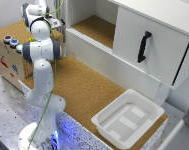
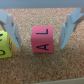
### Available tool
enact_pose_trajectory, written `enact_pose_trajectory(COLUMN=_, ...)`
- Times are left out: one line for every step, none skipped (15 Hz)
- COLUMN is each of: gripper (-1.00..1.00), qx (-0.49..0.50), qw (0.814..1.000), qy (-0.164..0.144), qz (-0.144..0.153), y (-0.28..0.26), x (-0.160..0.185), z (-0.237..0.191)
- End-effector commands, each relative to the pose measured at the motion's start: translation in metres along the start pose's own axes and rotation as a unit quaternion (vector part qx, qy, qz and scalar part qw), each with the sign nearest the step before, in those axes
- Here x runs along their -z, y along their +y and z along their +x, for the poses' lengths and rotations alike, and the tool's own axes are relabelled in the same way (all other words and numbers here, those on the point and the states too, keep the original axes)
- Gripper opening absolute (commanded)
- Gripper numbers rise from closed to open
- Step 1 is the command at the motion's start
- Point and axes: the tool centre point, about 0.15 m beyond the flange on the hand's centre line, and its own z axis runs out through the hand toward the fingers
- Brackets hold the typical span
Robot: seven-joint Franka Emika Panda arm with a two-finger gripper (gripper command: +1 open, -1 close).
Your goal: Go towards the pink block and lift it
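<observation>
Blue fingers [image 2: 11, 30] of the hand [image 2: 41, 30] stand wide apart, empty, flanking the pink block [image 2: 42, 39], which rests on the cork counter [image 2: 45, 70] centred between them. A yellow block [image 2: 4, 44] lies beside one finger. Straight descent suits the grasp.
</observation>
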Motion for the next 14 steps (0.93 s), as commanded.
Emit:
enact_pose_trajectory(gripper=-1.00, qx=-0.019, qw=0.998, qy=-0.055, qz=-0.012, y=0.005, x=0.017, z=0.020)
enact_pose_trajectory(gripper=-1.00, qx=-0.024, qw=0.998, qy=-0.050, qz=-0.015, y=0.006, x=0.020, z=0.019)
enact_pose_trajectory(gripper=-1.00, qx=-0.033, qw=0.998, qy=-0.042, qz=-0.018, y=0.008, x=0.022, z=0.017)
enact_pose_trajectory(gripper=-1.00, qx=-0.047, qw=0.998, qy=-0.029, qz=-0.020, y=0.011, x=0.026, z=0.013)
enact_pose_trajectory(gripper=-1.00, qx=-0.060, qw=0.998, qy=-0.021, qz=-0.022, y=0.015, x=0.030, z=0.009)
enact_pose_trajectory(gripper=-1.00, qx=-0.078, qw=0.997, qy=-0.009, qz=-0.027, y=0.021, x=0.035, z=0.004)
enact_pose_trajectory(gripper=-1.00, qx=-0.098, qw=0.995, qy=-0.001, qz=-0.025, y=0.025, x=0.039, z=-0.002)
enact_pose_trajectory(gripper=-1.00, qx=-0.115, qw=0.993, qy=0.001, qz=-0.034, y=0.030, x=0.042, z=-0.011)
enact_pose_trajectory(gripper=-1.00, qx=-0.134, qw=0.990, qy=0.005, qz=-0.036, y=0.033, x=0.044, z=-0.021)
enact_pose_trajectory(gripper=-1.00, qx=-0.162, qw=0.986, qy=0.014, qz=-0.040, y=0.037, x=0.046, z=-0.032)
enact_pose_trajectory(gripper=-1.00, qx=-0.196, qw=0.979, qy=0.023, qz=-0.045, y=0.041, x=0.047, z=-0.047)
enact_pose_trajectory(gripper=-1.00, qx=-0.228, qw=0.972, qy=0.031, qz=-0.047, y=0.044, x=0.047, z=-0.062)
enact_pose_trajectory(gripper=-1.00, qx=-0.271, qw=0.960, qy=0.040, qz=-0.052, y=0.045, x=0.047, z=-0.082)
enact_pose_trajectory(gripper=-1.00, qx=-0.315, qw=0.946, qy=0.047, qz=-0.056, y=0.044, x=0.047, z=-0.104)
